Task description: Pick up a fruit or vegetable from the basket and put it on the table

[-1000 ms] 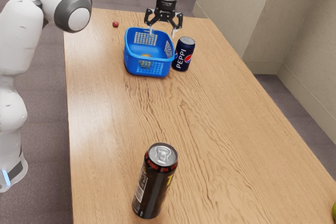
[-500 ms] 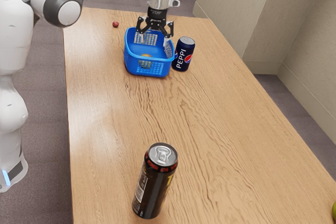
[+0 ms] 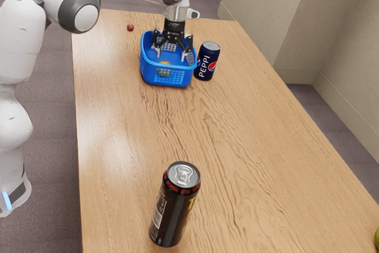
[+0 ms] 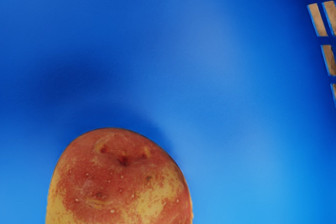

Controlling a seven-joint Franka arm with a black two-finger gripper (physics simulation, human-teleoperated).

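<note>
Exterior view, reading left to right. The white arm [image 3: 13, 81] is rising beside the table [image 3: 118, 164] at the exterior view's left and is extending over its far part. A small round red item [image 3: 130, 27] is lying on the tabletop near the far edge, apart from the basket [image 3: 182, 79]. The blue basket is standing upright on the table, its walls showing grid openings. The task's item, a red-and-yellow potato-like piece [image 4: 121, 182], is lying inside the basket; in the exterior view its yellow-orange colour is showing through the near wall.

The black gripper [image 3: 171, 55] is hanging over the basket, pointing down, fingertips within the rim. Its two fingers are standing well apart, one toward each side, with the potato-like piece below them and unclamped. In the wrist view the piece is showing its rounded, speckled end against blue plastic, with part of a grid wall well apart from it.

A tall black can [image 3: 169, 217] is standing upright in the foreground, well apart from the basket. The dark blue PEPPI can [image 3: 206, 61] is standing upright just beside the basket; contact is remaining unclear. At the exterior view's right edge, a green item [image 3: 377, 240] is showing partly, cut off by the frame.
</note>
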